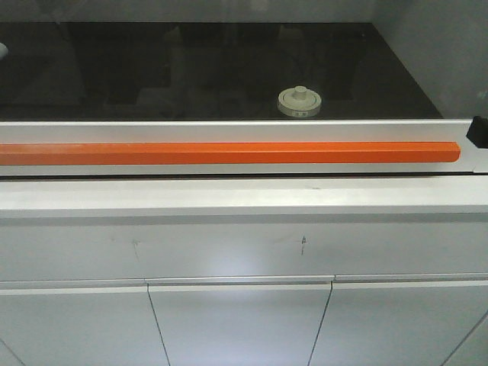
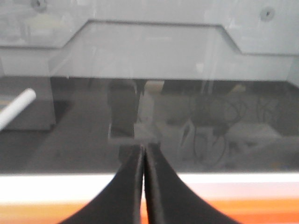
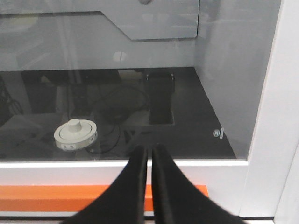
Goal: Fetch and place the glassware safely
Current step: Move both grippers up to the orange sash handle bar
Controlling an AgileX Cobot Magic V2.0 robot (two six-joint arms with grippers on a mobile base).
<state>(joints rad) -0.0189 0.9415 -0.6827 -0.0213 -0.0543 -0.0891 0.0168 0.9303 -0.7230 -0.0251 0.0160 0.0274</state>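
Note:
The glassware (image 1: pixel 300 101) stands on the dark glossy floor of an enclosure, just behind the white sill. Only its round cream-white lid with a central knob shows clearly. The right wrist view has the glassware (image 3: pixel 75 135) to the left of and beyond my right gripper (image 3: pixel 149 148), which is shut with nothing between its black fingers and hangs over the sill. My left gripper (image 2: pixel 143 148) is also shut and empty, over the sill farther left, and the glassware is out of its view. Reflections suggest a glass pane in front of the enclosure.
A long orange bar (image 1: pixel 229 152) runs along the white sill (image 1: pixel 229 194). White cabinet doors (image 1: pixel 240 324) lie below. A white post (image 3: pixel 275 116) bounds the enclosure on the right. A white tube (image 2: pixel 16 109) pokes in at the left. A black part (image 1: pixel 479 131) sits at the right edge.

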